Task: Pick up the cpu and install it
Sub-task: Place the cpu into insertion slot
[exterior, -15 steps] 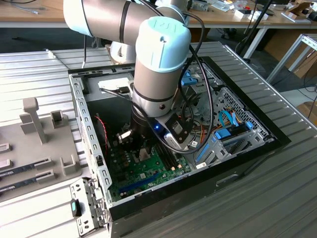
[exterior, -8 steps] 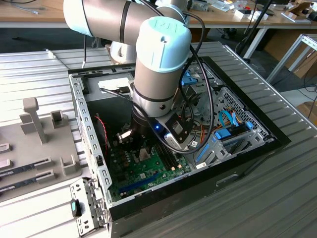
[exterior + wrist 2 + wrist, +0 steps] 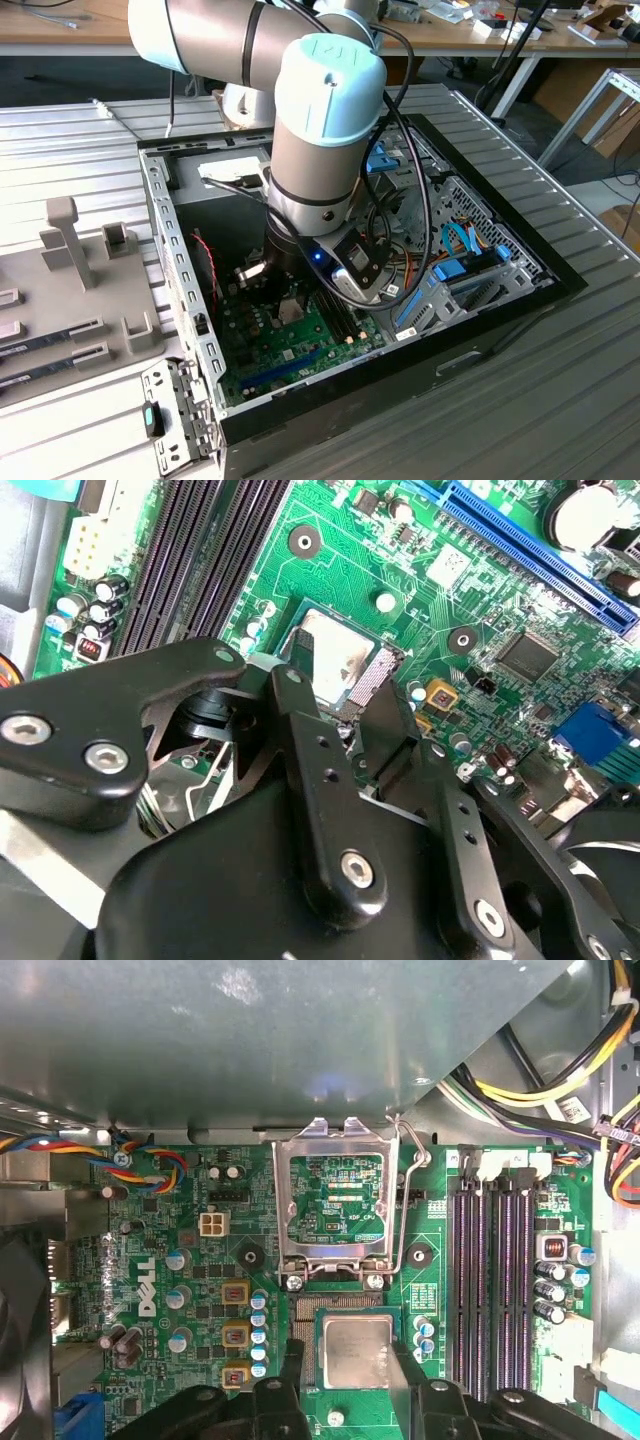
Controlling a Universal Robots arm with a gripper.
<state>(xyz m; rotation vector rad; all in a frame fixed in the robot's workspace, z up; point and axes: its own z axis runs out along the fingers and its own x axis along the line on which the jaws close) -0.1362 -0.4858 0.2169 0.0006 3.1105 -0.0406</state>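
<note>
The cpu (image 3: pixel 355 1350), a small silver-grey square with a thin green rim, lies on the open socket (image 3: pixel 340 1300) on the green motherboard (image 3: pixel 200 1290). My gripper (image 3: pixel 350 1362) is opening around it, one black finger (image 3: pixel 300 670) at each of two opposite edges. The second wrist view has the cpu (image 3: pixel 335 660) between the fingertips of the gripper (image 3: pixel 343 675), with dark socket pins showing beside it. The socket's metal load plate (image 3: pixel 335 1195) stands flipped open. In the exterior view the gripper (image 3: pixel 285 300) reaches down into the open computer case (image 3: pixel 190 300).
Dark memory slots (image 3: pixel 495 1270) run beside the socket. Bundled cables (image 3: pixel 540 1080) and a metal case wall (image 3: pixel 250 1040) crowd the far side. A blue expansion slot (image 3: pixel 530 545) lies close by. A grey fixture tray (image 3: pixel 70 290) sits at the exterior view's left.
</note>
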